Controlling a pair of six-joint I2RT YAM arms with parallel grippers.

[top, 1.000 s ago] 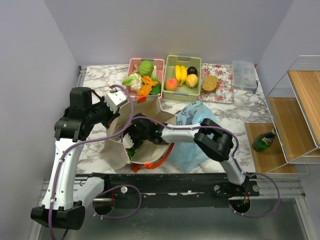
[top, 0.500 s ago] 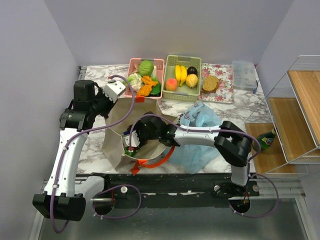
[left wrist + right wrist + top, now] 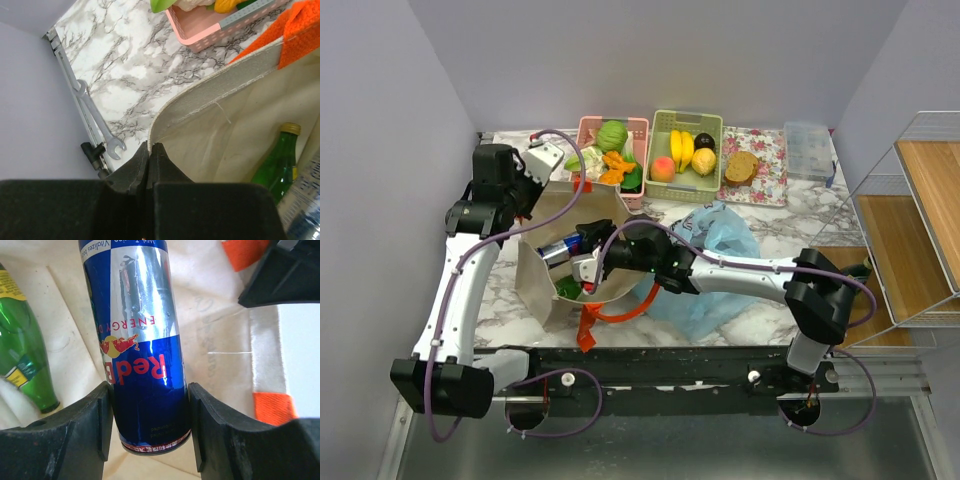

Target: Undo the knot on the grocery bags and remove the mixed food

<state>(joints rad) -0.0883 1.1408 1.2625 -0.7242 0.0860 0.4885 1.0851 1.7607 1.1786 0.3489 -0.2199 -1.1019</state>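
Grocery bag (image 3: 715, 262) lies along 1-to-7 o'clock on the counter (image 3: 780, 225); left fingers (image 3: 134, 171) pinch canvas tote (image 3: 225, 130), right fingers (image 3: 75, 440) clamp Red Bull can (image 3: 145, 355).

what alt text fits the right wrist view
The right gripper clasps a blue and silver energy drink can between its black fingers, seen close up inside a beige tote. A green bottle lies at the left, and bits of orange strap show at the right.
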